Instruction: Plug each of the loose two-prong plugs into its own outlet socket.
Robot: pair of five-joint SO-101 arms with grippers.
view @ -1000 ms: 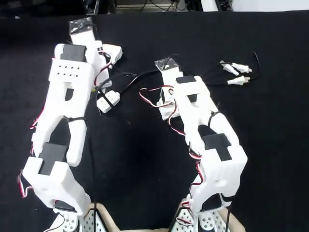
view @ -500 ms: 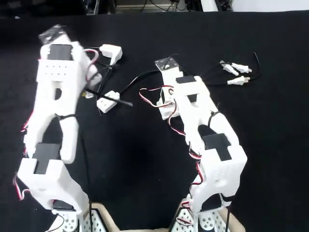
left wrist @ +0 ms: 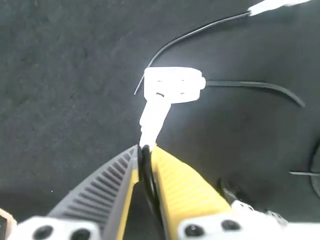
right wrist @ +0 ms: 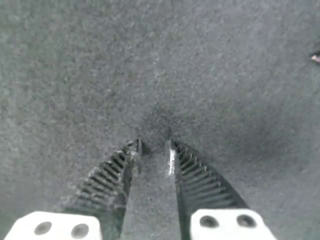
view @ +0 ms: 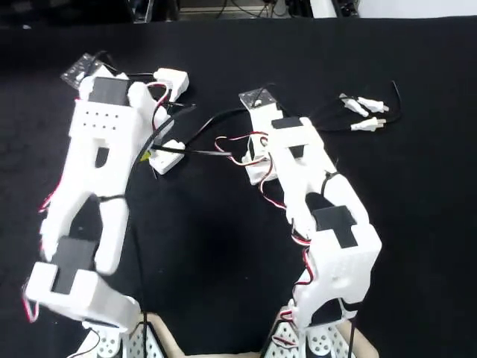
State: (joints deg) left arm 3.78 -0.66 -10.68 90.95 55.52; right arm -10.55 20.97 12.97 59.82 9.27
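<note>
White 2-prong plug (left wrist: 154, 116) meets its outlet socket (left wrist: 174, 86) on the black cloth (left wrist: 60, 75), my left gripper (left wrist: 145, 150) pinched on its cord (left wrist: 146, 167), so I should push straight in; my right gripper (right wrist: 152, 150) hangs slightly parted.

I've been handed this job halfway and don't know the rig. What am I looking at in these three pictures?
Two white robot arms stand side by side at a table covered in black cloth. One picture looks down on both from above; the other two come from a camera on each arm's wrist. The left gripper is shut on the black cord just behind a white plug, whose front meets a white socket; whether it is fully in, I cannot tell. The right gripper is open over bare cloth. A second socket lies beside the left arm; three loose plugs lie beyond the right arm.
</note>
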